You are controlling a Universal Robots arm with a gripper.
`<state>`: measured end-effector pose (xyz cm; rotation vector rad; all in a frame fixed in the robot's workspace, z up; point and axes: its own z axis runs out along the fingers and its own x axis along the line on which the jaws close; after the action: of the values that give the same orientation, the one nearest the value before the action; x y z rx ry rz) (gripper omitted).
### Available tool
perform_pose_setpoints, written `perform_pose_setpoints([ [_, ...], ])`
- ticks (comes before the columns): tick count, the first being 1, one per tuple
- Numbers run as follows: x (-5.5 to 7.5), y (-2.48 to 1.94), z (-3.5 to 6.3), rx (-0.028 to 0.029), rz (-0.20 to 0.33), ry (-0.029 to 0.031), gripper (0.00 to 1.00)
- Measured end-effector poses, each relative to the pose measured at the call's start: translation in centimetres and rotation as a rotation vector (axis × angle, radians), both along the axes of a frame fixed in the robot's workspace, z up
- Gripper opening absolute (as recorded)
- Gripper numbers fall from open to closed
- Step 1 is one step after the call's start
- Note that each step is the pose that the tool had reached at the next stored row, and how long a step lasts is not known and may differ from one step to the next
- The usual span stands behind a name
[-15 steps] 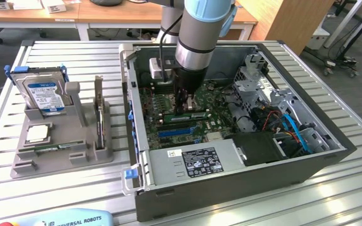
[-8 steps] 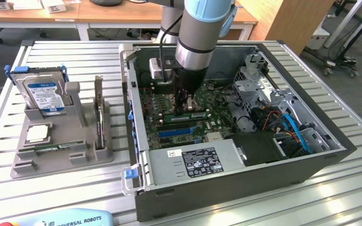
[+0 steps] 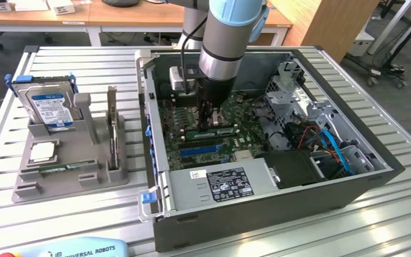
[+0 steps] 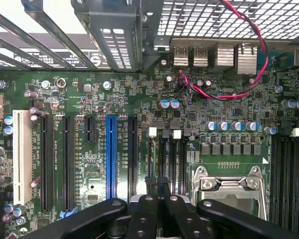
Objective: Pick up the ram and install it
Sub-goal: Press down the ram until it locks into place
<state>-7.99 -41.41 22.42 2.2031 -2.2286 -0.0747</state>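
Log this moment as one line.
gripper: shut | position: low over motherboard inside case | ram: beside fingertips, grip unclear

A robotics lab or test workshop. An opened desktop computer case [image 3: 263, 155] lies on a slatted aluminium table [image 3: 62, 225], with a grey fixture stand [image 3: 70, 160] holding parts at its 9 o'clock. Wooden desks [image 3: 120, 16] stand at 11 o'clock, cables and equipment frames [image 3: 398, 48] on the floor at 2 o'clock. A teach pendant [image 3: 77, 249] marked Universal Robots lies at 7 o'clock.
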Motion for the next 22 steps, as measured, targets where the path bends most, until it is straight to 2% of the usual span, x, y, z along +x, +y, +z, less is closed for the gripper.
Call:
perform_pose_setpoints([
  [22,0.00,0.00,-0.15,-0.0001,0.000,0.0000,0.10],
])
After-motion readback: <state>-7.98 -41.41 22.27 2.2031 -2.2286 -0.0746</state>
